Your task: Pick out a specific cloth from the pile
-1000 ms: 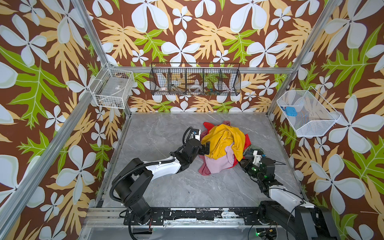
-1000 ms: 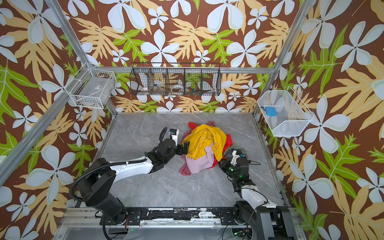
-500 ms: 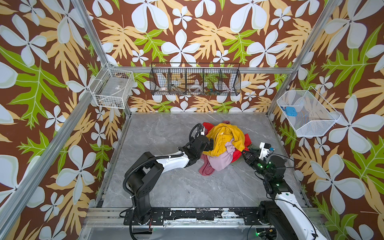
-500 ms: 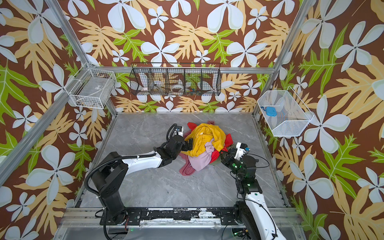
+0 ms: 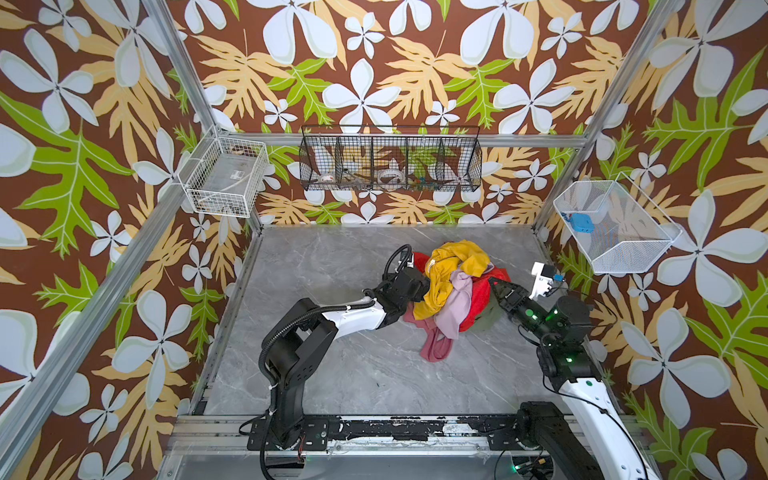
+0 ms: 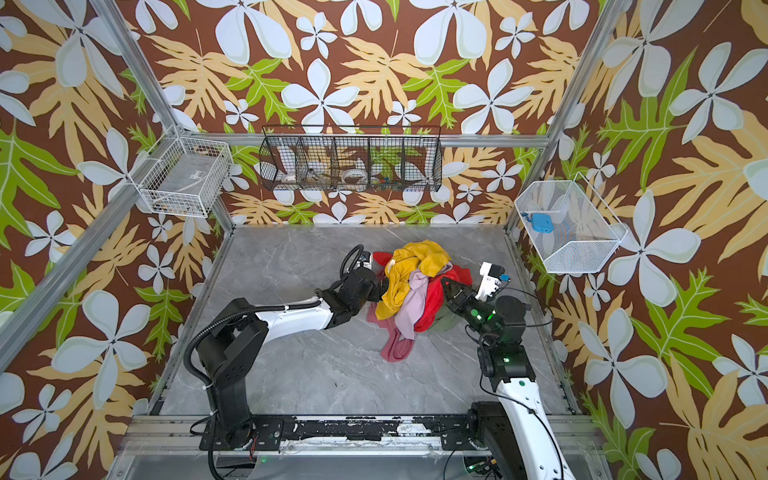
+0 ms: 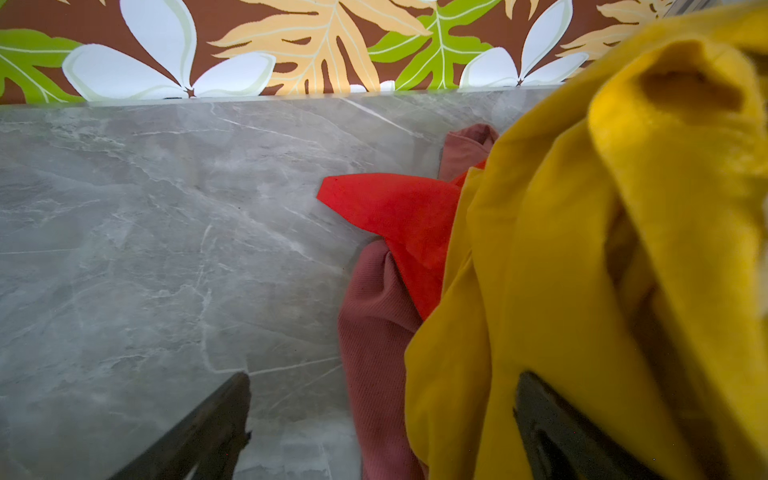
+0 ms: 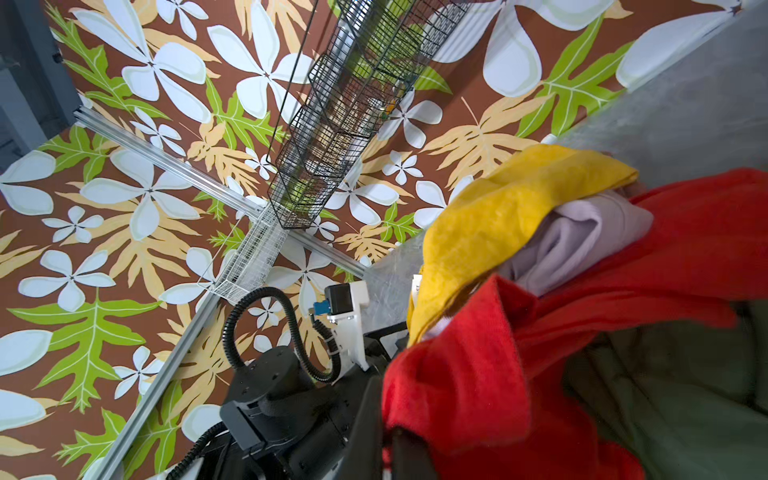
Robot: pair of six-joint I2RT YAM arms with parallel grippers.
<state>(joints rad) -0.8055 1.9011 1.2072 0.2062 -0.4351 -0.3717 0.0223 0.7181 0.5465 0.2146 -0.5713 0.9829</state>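
Note:
The pile [image 5: 451,286] of garments lies right of the table's middle, with a mustard yellow one [image 5: 453,262] on top. The red cloth [image 5: 482,297] shows on the pile's right side, and one corner [image 7: 395,212] lies flat on the table behind the pile. My right gripper [image 5: 492,283] is shut on a fold of the red cloth [image 8: 457,390], raised off the table. My left gripper [image 5: 424,286] is open against the pile's left side. In the left wrist view the left gripper [image 7: 382,419] has yellow cloth [image 7: 561,270] and dusty rose cloth [image 7: 374,353] between its spread fingers.
A lilac garment [image 5: 455,299] and an olive one [image 5: 486,322] sit in the pile. A rose strap [image 5: 434,349] trails toward the front. A black wire basket [image 5: 390,164] hangs on the back wall, and white baskets [image 5: 226,183] [image 5: 615,226] hang at the sides.
My right gripper has risen with the red cloth, lifting and bunching the pile's right side. My left gripper has stayed at the pile's left edge, still open.

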